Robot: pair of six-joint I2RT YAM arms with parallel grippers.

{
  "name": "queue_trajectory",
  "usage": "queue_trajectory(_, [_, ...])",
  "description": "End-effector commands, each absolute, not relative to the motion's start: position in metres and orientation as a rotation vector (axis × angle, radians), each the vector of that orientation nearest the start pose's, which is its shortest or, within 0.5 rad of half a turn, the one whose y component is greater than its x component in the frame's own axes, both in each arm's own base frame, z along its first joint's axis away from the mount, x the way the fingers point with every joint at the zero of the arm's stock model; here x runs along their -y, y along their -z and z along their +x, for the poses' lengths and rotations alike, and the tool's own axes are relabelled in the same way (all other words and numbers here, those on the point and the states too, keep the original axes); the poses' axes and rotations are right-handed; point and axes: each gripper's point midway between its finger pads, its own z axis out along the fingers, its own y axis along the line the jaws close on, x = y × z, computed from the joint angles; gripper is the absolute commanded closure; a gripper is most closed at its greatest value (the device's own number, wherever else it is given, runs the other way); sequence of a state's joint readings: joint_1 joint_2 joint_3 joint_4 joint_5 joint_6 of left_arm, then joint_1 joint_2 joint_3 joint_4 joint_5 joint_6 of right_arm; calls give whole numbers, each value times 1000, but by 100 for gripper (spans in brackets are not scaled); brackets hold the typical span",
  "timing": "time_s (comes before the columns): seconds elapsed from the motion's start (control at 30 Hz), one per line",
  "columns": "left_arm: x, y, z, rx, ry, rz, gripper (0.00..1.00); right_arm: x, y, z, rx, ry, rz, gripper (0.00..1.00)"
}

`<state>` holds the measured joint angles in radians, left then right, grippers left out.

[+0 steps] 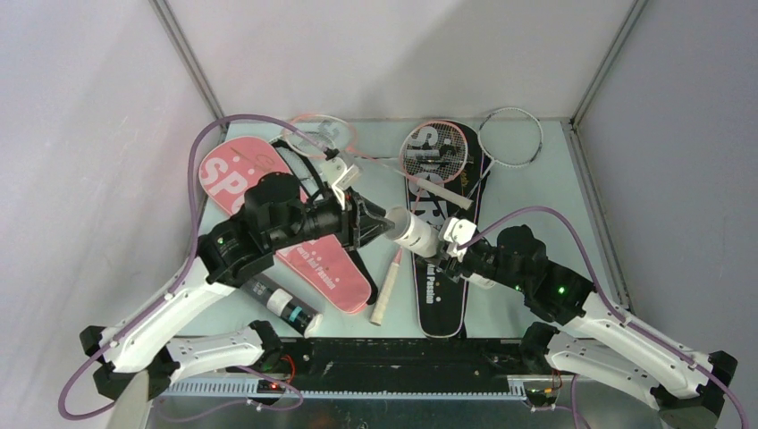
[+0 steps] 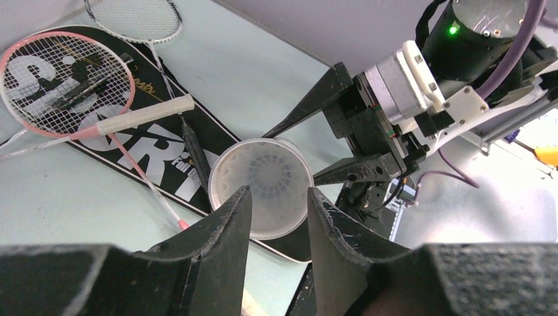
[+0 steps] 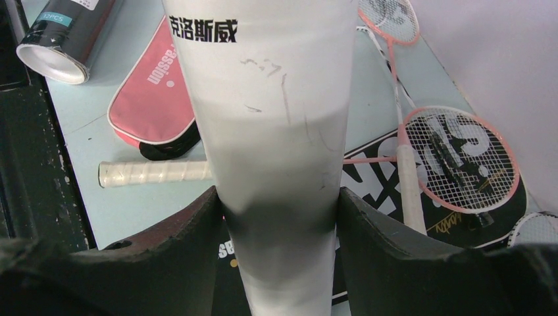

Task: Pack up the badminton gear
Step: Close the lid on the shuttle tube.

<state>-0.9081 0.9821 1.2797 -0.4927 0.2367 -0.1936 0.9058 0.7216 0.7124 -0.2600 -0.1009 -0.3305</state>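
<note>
White shuttle tube clamped in right gripper; left gripper part-open.

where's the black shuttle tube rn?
Top view: the black shuttle tube lies on its side at near-left, just left of the narrow end of the pink cover.

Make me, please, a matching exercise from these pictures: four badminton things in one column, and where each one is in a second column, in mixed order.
1. white tube
2. black tube
3. black cover
4. white racket

a. head in the far right corner
b. clamped in the right gripper
c. on its side beside the pink cover
d. flat, the pink racket resting its head on it

Pairs: 1-b, 2-c, 3-d, 4-a
</note>
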Motion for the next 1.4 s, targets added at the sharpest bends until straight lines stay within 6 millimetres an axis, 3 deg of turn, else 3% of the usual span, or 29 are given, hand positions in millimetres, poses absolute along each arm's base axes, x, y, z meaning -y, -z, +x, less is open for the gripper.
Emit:
queue_trajectory(0.0, [278, -401, 165, -1650, 994, 739, 57, -241, -283, 181, -1358, -512, -1085, 49])
queue_trajectory(0.23, [290, -392, 168, -1677, 1008, 778, 58, -242, -289, 181, -1336, -516, -1074, 49])
queue_trajectory(0.4, [300, -360, 168, -1755, 1023, 811, 58, -242, -296, 182, -1316, -516, -1057, 49])
queue_trajectory(0.53, [307, -349, 166, -1779, 1057, 828, 59, -243, -298, 182, -1305, -521, -1053, 49])
queue_trajectory(0.87, [305, -340, 172, -1811, 1056, 816, 58, -245, -297, 174, -1246, -513, -1132, 49])
queue_trajectory(1.1, [310, -336, 166, -1834, 1125, 848, 58, -240, -322, 168, -1076, -460, -1136, 50])
queue_trajectory(1.37, [319, -325, 157, -1843, 1211, 881, 58, -248, -329, 167, -1000, -453, -1171, 50])
